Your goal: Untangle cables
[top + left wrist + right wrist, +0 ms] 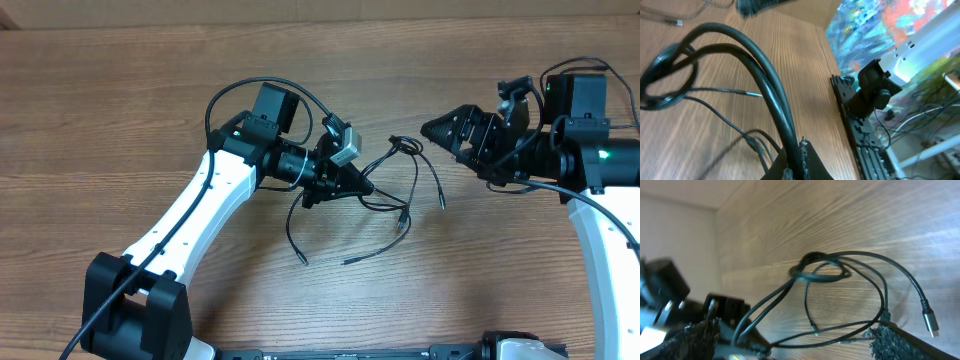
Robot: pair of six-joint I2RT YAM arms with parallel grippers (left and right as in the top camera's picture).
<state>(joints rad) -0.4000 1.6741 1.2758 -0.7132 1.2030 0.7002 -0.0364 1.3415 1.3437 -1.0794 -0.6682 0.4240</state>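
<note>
Hold cables (pixel 398 196) pinched tight in shut left gripper (pixel 362 186) at table (pixel 140 90) centre, aim for knot (pixel 403 145) toward 1 o'clock, then bring wide-spread right gripper (pixel 432 129) in from 2 o'clock to tease it slowly loose.

**Worktop** (pixel 150 100): showed a matt wood-grain surface with fine straight streaks. **Cables** (pixel 812 256): were sheathed in smooth black material with a slight sheen, probably rubber or soft plastic. **Plug connector** (pixel 930 322): had a dark moulded body and a bright metal tip. **Right pincer** (pixel 432 130): its pads (pixel 890 342) looked dark, coarse and rough. **Left arm** (pixel 215 195): wore a smooth, glossy white plastic shell, and its joints were matt black.
</note>
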